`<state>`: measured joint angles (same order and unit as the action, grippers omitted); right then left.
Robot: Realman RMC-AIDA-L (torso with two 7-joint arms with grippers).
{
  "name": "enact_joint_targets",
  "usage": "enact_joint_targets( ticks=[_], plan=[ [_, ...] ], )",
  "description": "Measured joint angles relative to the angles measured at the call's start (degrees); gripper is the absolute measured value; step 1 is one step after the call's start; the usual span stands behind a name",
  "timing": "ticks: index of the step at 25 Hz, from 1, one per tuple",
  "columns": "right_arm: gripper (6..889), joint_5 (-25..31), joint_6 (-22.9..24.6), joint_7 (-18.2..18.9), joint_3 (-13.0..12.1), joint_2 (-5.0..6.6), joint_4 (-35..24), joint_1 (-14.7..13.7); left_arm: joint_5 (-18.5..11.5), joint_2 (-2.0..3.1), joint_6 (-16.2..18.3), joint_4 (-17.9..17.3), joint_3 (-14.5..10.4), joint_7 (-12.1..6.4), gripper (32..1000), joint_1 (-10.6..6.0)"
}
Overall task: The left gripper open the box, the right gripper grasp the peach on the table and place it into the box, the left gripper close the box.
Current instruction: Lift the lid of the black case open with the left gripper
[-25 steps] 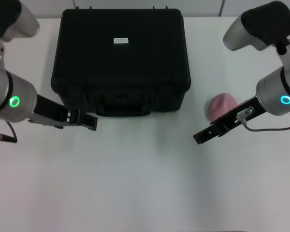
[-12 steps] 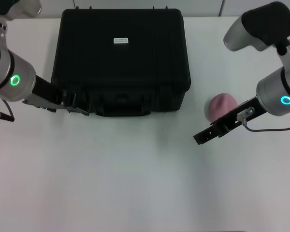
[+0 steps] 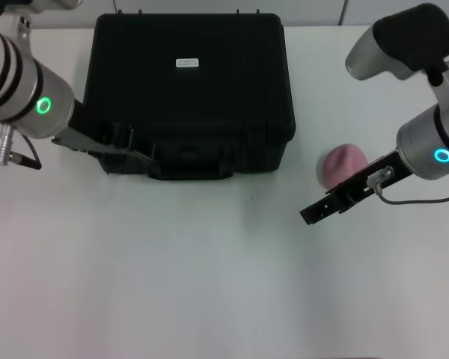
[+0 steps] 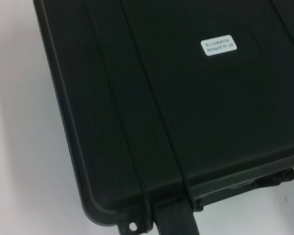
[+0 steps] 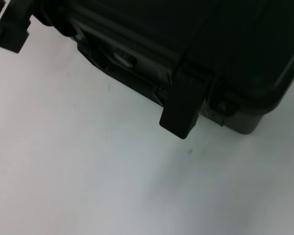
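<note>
Nothing of the task is judged complete yet: the large black ribbed plastic box with the small white label is lying shut on the plain white table, its lid flat and its front handle down. The small round dusty-pink peach is being left untouched on the tabletop, just behind the fingers of the slim black right gripper on the blue-ringed arm, apart from them and well clear of the box. Whether those fingers are parted or together cannot be told.

The black left gripper on the green-ringed arm is being held at the box's front left corner, its fingers wide open and empty, their tips overlapping the front edge beside the handle. Opening, placing and closing are all judged outstanding.

Compared with a second ago, the left gripper is being moved a short way, almost level, near the box's front left corner, while the right gripper and peach are unchanged.
</note>
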<state>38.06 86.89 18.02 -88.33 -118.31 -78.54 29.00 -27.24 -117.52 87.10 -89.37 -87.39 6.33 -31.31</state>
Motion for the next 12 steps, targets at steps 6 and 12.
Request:
enact_joint_targets(
  ticks=[6,12],
  plan=[
    [828,0.0,-0.1,0.3,0.0,0.01,1.0,0.5,0.4,0.02,-1.6,2.8,0.1,0.07,826,-1.00],
    [828,0.0,-0.2,0.3,0.0,0.01,1.0,0.5,3.0,-0.01,-1.8,3.8,0.0,0.74,824,-1.71]
  ],
)
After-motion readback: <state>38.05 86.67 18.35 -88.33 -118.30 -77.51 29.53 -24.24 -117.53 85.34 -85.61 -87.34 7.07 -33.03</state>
